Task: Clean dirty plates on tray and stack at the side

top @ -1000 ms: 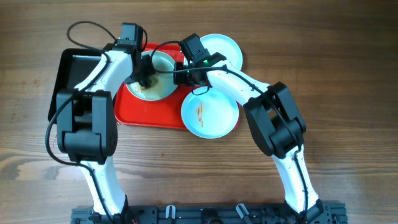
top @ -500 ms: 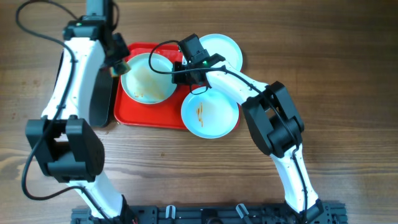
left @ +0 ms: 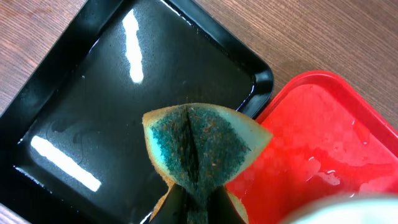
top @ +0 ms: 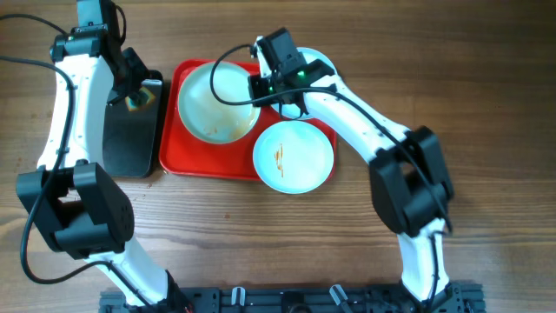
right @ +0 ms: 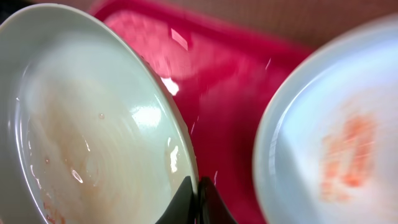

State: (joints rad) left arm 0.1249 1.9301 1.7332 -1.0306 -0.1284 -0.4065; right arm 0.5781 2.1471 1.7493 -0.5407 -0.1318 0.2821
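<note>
The red tray (top: 170, 156) lies mid-table. My right gripper (top: 265, 87) is shut on the right rim of a white plate (top: 215, 103) and holds it tilted over the tray; brown smears show in its centre in the right wrist view (right: 93, 118), where the jaws (right: 198, 202) pinch the rim. A second plate (top: 294, 155) with an orange smear rests on the tray's front right corner. A third plate (top: 325, 64) at the back right is mostly hidden by the right arm. My left gripper (top: 135, 96) is shut on a green-and-yellow sponge (left: 202, 146) above the black tray.
A narrow black tray (top: 129, 139), glossy and wet in the left wrist view (left: 93, 106), lies directly left of the red tray (left: 317, 143). Bare wooden tabletop (top: 486, 104) surrounds both trays. Cables trail from both arms at the back.
My left gripper has moved left off the plate with the sponge, now over the black tray. My right gripper has kept its hold on the plate's rim and tilted it up.
</note>
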